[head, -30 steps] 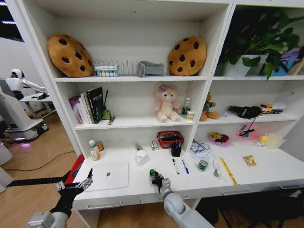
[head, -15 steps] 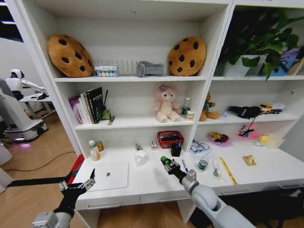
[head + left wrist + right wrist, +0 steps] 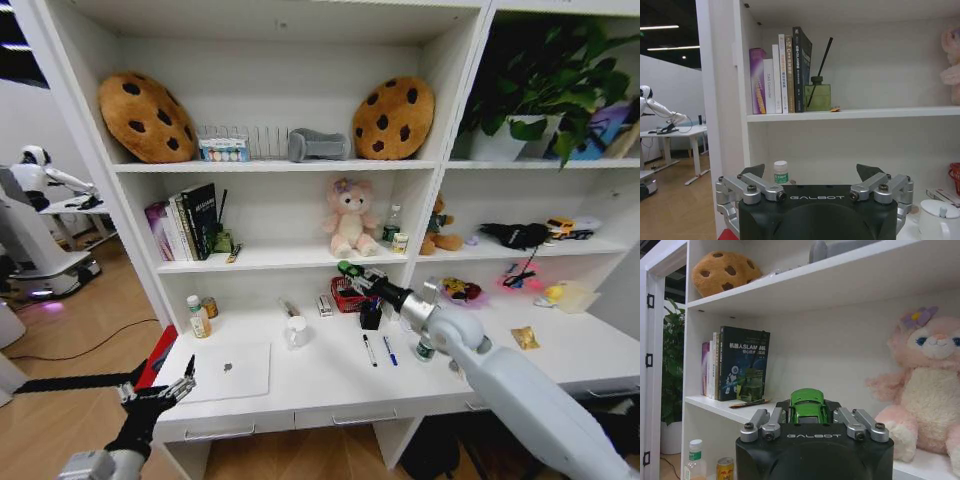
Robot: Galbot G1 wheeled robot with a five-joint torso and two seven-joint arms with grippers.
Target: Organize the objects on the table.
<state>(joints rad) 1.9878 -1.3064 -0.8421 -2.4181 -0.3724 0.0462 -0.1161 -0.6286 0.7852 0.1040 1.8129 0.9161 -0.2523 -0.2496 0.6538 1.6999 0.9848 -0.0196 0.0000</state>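
While the right gripper (image 3: 347,268) carries 1 green toy car (image 3: 808,405) clamped above the red basket (image 3: 358,292), most remains — laptop (image 3: 229,371), pens (image 3: 379,350), mug (image 3: 296,331) lie beside it; left gripper (image 3: 160,392) idles open.

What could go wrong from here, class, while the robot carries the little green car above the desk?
The right gripper holds the green toy car only at its fingertips, so it might slip and drop onto the red basket or black pen holder below. The outstretched arm could also brush the shelf edge.
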